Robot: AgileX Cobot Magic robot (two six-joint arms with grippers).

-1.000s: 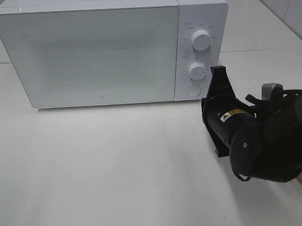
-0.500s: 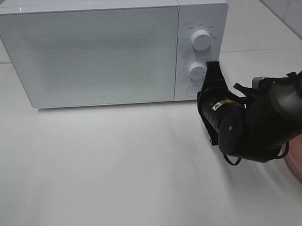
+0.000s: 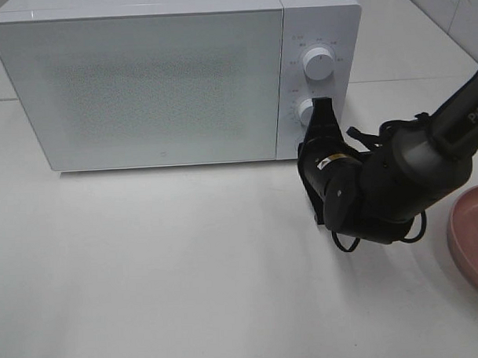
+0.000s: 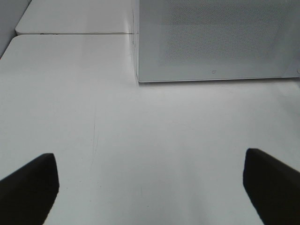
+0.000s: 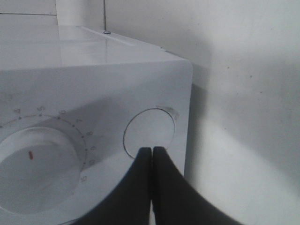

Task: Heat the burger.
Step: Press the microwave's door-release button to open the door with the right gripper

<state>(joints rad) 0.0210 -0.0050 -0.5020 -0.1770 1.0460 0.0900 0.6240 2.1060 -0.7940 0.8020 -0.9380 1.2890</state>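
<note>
The burger shows in none of the views, and the frosted door [image 3: 141, 88] of the white microwave [image 3: 312, 11] is closed, so nothing tells whether it lies inside. On the control panel to the right of the door sit an upper knob [image 3: 319, 64] and a lower knob [image 3: 304, 110]. Below them is a round button [image 5: 149, 132], which the exterior view does not show because the arm hides it. The right gripper [image 5: 151, 151] has its two dark fingers pressed flat together with nothing between them. In the right wrist view its tips meet the near rim of that round button, just beside the lower knob with its red mark. From the high camera the same gripper [image 3: 321, 107] reaches in from the right, its tip overlapping the lower knob's edge. A pink plate [image 3: 470, 234] lies on the white table [image 3: 148, 268] at the far right, in front of the arm and well apart from the microwave; only part of it is in view. The left gripper [image 4: 150, 187] has its jaws spread wide and holds nothing. Its fingers [image 4: 28, 187] hang over bare table in front of the microwave's door.
</note>
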